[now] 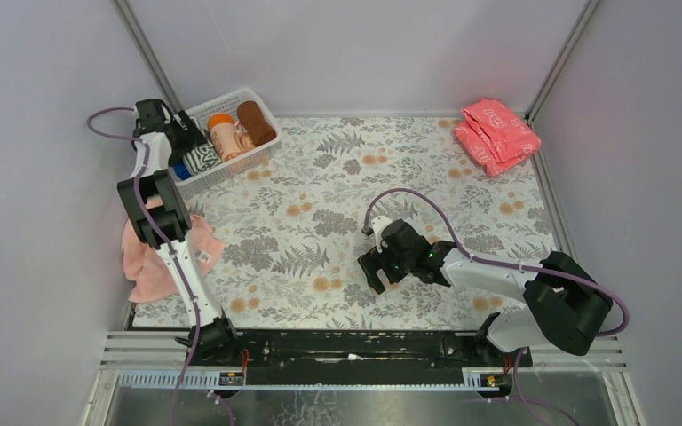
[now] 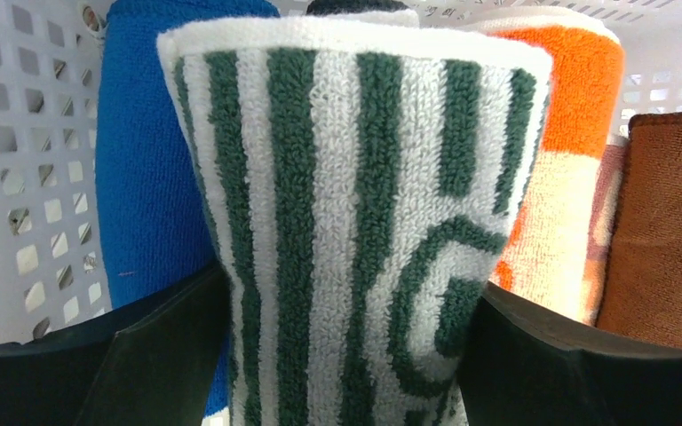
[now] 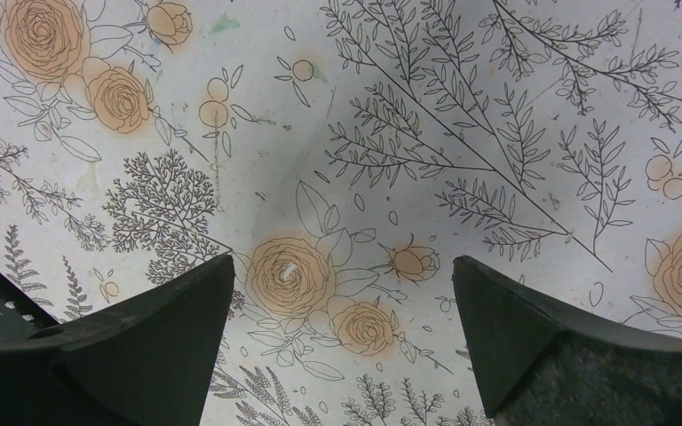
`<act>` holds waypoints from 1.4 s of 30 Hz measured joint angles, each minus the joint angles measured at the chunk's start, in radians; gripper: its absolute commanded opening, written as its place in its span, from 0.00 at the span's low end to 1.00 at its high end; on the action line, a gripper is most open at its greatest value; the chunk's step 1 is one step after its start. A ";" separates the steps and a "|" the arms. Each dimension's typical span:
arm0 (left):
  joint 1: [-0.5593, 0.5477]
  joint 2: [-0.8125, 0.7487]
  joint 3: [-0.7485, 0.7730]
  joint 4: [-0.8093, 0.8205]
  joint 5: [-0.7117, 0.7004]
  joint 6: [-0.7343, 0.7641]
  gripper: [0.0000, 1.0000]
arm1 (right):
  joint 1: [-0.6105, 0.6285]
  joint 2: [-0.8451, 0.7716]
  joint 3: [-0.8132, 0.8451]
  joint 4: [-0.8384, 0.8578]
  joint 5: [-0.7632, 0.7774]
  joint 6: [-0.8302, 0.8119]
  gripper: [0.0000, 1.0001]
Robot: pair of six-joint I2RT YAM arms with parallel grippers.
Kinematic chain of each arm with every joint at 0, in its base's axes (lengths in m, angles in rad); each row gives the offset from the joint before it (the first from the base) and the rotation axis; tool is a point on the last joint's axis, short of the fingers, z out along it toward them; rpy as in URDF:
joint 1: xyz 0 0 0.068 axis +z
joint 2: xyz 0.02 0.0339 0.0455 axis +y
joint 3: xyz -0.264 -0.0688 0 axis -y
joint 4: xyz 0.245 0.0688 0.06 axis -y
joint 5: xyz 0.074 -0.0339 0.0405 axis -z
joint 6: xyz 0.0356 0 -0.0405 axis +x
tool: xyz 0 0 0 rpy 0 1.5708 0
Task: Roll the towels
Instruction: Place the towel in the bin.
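A rolled dark-green-and-white striped towel (image 2: 355, 222) stands in the white basket (image 1: 197, 108), seen from above as a striped towel (image 1: 202, 158) at its near end. My left gripper (image 2: 348, 284) reaches into the basket with its jaws spread wide on either side of this roll, both fingers against its sides. A rust-brown rolled towel (image 1: 256, 122) lies at the basket's far end. A pale pink towel (image 1: 146, 257) lies crumpled under my left arm. My right gripper (image 1: 373, 271) hovers open over the floral mat, with nothing between its fingers (image 3: 169, 328).
The basket wall (image 2: 18, 177) also encloses a blue roll (image 2: 142, 177) and an orange-and-peach roll (image 2: 568, 133), next to the brown roll (image 2: 666, 231). A stack of folded coral-pink cloths (image 1: 495, 133) sits at the far right corner. Grey walls close in the table.
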 measured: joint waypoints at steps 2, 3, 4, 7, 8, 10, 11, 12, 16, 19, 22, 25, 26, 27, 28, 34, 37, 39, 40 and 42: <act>0.000 -0.016 -0.017 0.002 -0.002 -0.010 0.88 | 0.000 0.000 0.000 0.000 0.000 0.000 1.00; 0.000 -0.023 -0.023 0.001 -0.005 -0.014 0.89 | 0.000 0.000 0.000 0.000 0.000 0.000 1.00; 0.000 -0.028 -0.029 0.003 -0.008 -0.018 0.90 | 0.000 0.000 0.000 0.000 0.000 0.000 1.00; 0.001 -0.056 -0.066 0.016 -0.017 -0.030 0.93 | 0.000 -0.001 0.000 0.000 0.000 0.000 1.00; 0.001 -0.067 -0.081 0.023 -0.019 -0.035 0.95 | 0.000 -0.001 0.000 0.000 0.000 0.000 1.00; 0.002 -0.093 -0.119 0.043 -0.025 -0.046 0.97 | 0.000 -0.002 0.000 0.000 0.000 0.000 1.00; 0.002 -0.105 -0.135 0.051 -0.028 -0.052 0.98 | 0.000 -0.003 0.000 0.000 0.000 0.000 1.00; 0.002 -0.119 -0.155 0.060 -0.034 -0.059 1.00 | 0.000 -0.003 0.000 0.000 0.000 0.000 1.00; 0.003 -0.167 -0.214 0.084 -0.054 -0.079 1.00 | 0.000 -0.010 0.000 0.000 0.000 0.000 1.00; 0.005 -0.183 -0.233 0.100 -0.061 -0.090 1.00 | 0.000 -0.015 0.000 0.000 0.000 0.000 1.00; 0.007 -0.188 -0.258 0.125 -0.060 -0.102 0.96 | 0.000 -0.016 0.000 0.000 0.000 0.000 1.00; 0.007 -0.188 -0.269 0.140 -0.055 -0.113 0.85 | 0.000 -0.016 0.000 0.000 0.000 0.000 1.00; 0.007 -0.186 -0.268 0.142 -0.052 -0.115 0.81 | 0.000 -0.016 0.000 0.000 0.000 0.000 1.00; 0.007 -0.182 -0.265 0.142 -0.051 -0.117 0.76 | 0.000 -0.016 0.000 0.000 0.000 0.000 1.00; 0.006 -0.173 -0.256 0.143 -0.050 -0.117 0.74 | 0.000 -0.016 0.000 0.000 0.000 0.000 1.00; -0.006 -0.114 -0.219 0.147 -0.056 -0.120 0.55 | 0.000 -0.016 0.000 0.000 0.000 0.000 1.00; -0.016 -0.096 -0.196 0.141 -0.056 -0.111 0.53 | 0.000 -0.016 0.000 0.000 0.000 0.000 1.00; -0.019 -0.072 -0.160 0.120 -0.055 -0.105 0.54 | 0.000 -0.016 0.000 0.000 0.000 0.001 1.00; -0.021 -0.055 -0.134 0.105 -0.055 -0.104 0.57 | 0.000 -0.016 0.000 0.000 0.000 0.000 1.00; -0.023 -0.022 -0.079 0.068 -0.060 -0.104 0.66 | 0.000 -0.016 0.000 0.000 0.000 0.000 1.00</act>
